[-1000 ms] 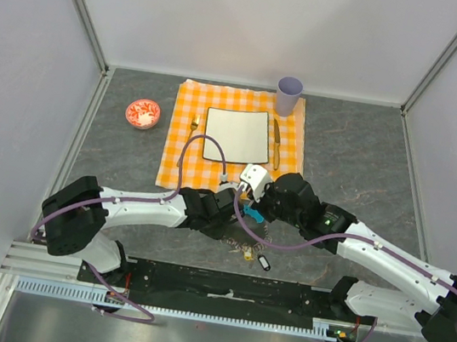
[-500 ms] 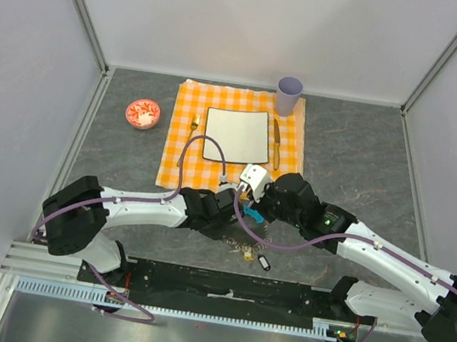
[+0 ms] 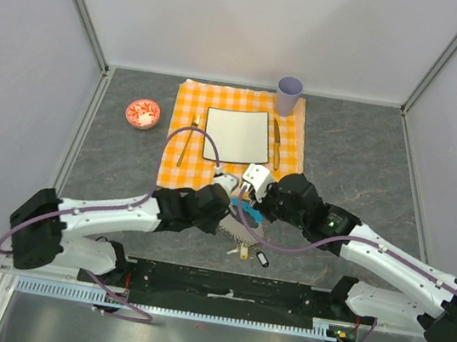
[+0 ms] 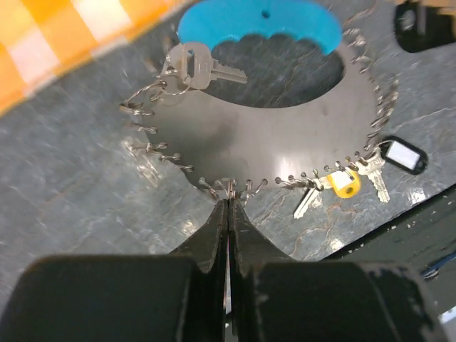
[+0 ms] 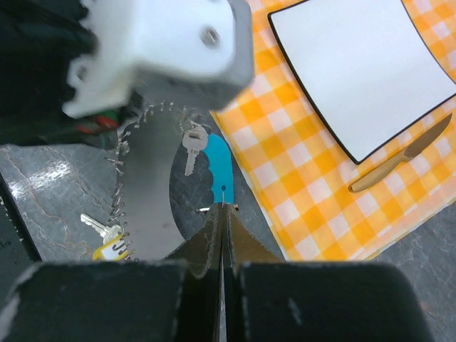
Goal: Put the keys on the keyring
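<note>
The keyring (image 4: 151, 148), a flat metal plate edged with small loops, is found at the near edge of the surface (image 4: 78, 214), just in front of the orange checked cloth (image 5: 299, 178) on which a white plate (image 5: 356, 64) is set. Its turquoise handle (image 4: 256, 25) is seen at the far side of the ring. One silver key (image 4: 196, 64) is hung on the ring beside the handle. A yellow-capped key (image 4: 342, 184) and a plain silvery one are seen at the ring's other side, next to a black label tag (image 4: 402, 155); whether they are threaded on cannot be told.

The ring's near edge is pinched by the left end effector (image 4: 228, 196), its jaws closed flat together on it. The rim of the handle is gripped by the right end effector (image 5: 222, 210), likewise fully closed.

The step in hand is judged to be steadying the ring between two grips. For the next move, one grip would probably have to be given up so that a loose key can be fetched and worked onto the keyring.
</note>
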Motion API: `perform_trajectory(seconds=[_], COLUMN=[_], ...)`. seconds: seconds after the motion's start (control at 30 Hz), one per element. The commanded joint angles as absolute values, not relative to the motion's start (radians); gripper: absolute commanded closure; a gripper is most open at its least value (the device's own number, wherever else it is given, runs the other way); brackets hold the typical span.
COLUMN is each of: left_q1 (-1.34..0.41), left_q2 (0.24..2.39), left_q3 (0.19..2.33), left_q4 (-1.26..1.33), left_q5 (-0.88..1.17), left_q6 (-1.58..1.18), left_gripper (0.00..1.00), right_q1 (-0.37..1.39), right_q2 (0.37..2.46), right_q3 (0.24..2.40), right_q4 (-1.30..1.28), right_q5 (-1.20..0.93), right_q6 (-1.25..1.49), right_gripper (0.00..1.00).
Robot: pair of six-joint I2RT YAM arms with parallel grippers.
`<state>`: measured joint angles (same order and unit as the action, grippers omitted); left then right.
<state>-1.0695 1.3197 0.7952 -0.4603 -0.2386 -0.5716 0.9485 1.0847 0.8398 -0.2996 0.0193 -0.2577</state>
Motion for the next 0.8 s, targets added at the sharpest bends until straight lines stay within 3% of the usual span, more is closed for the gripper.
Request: perform_trajectory(seconds=[0.0,0.1,0.27,0.47,0.6,0.77], left_q1=[-1.075,-1.074,-1.051,-0.983,-0.927,-0.919], left_q2=[1.132,0.997,0.816,0.842,0.893,0.922], left_q3=[0.684,0.54,0.255,0.094,0.077,0.107], left_q4=[-0.191,-0.007,0.509,0.854,0.883,0.794], left_q5=[-0.308,-0.281,-0.184,0.023,0.162,0.178], left_q6=[-0.324,-0.207,-0.005,0.09,0.054,-0.027], left_gripper=[0.98,0.98,0.98,0.98,0.98,0.98], right_q1=[0.946,0.946,0.946,0.946,0.946,0.946], right_q2=[1.023,0.996,0.983,1.041,1.078,1.115], right_q3=[0.83,0.825,0.815,0.819,0.827,0.838], right_q4=[-0.253,-0.252,-0.252,-0.264,-0.272,-0.285], right_q5=[-0.035,-0.092,-0.233,-0.33,-0.333,-0.321], right_q6=[-0.265,-0.282,-0.321,-0.354,-0.364,-0.368], right_gripper=[1.0,1.0,1.0,1.0,1.0,1.0])
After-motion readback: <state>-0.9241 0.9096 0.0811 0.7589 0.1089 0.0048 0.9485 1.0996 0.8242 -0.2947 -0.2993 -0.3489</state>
